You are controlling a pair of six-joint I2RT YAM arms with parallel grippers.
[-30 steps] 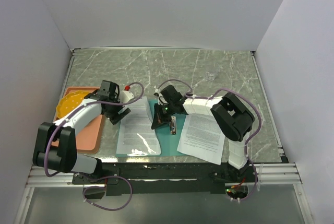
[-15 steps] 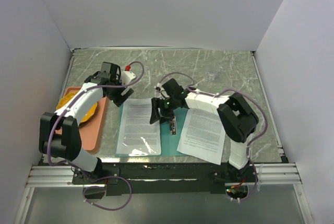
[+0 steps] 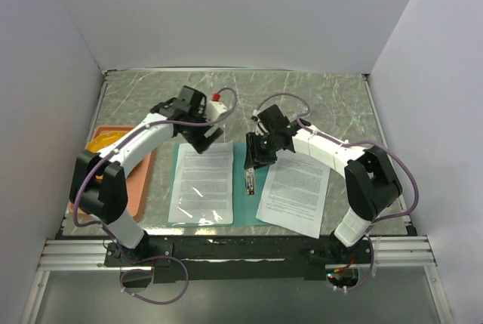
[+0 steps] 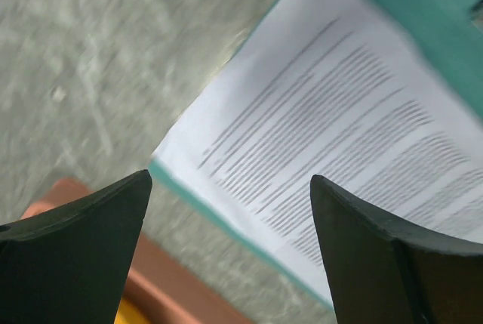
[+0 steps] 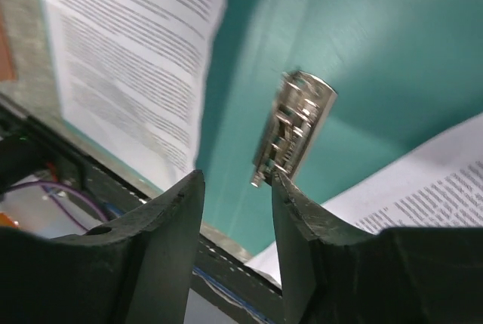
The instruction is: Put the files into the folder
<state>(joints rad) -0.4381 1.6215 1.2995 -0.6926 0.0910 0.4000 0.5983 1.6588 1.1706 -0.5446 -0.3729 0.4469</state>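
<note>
From above, the teal folder [image 3: 240, 180] lies open on the marble table [image 3: 317, 94] near the front edge, with one printed sheet [image 3: 201, 182] resting on its left half and a second sheet [image 3: 294, 192] overlapping its right edge and lying mostly on the table. The metal clip [image 3: 249, 181] sits on the spine between the two sheets. The left gripper [image 3: 204, 140] has swung inward and farther from the bases since half a second ago, and now hovers just beyond the far edge of the left sheet instead of beside the orange tray [image 3: 139, 180]. The right gripper [image 3: 256, 157] has shifted slightly to the right and now hangs over the far end of the spine; the left sheet, curled up a second ago, lies flat.

In the left wrist view, the fingers [image 4: 75, 248] stand wide apart with nothing between them, above a corner of the sheet [image 4: 332, 112] and the folder's teal edge [image 4: 226, 226]; the picture is blurred, so the height is hard to judge.

In the right wrist view, the fingers [image 5: 158, 263] are parted a little, empty, just in front of the clip [image 5: 296, 128] on the teal folder [image 5: 377, 52], with a sheet [image 5: 128, 44] on either side.
</note>
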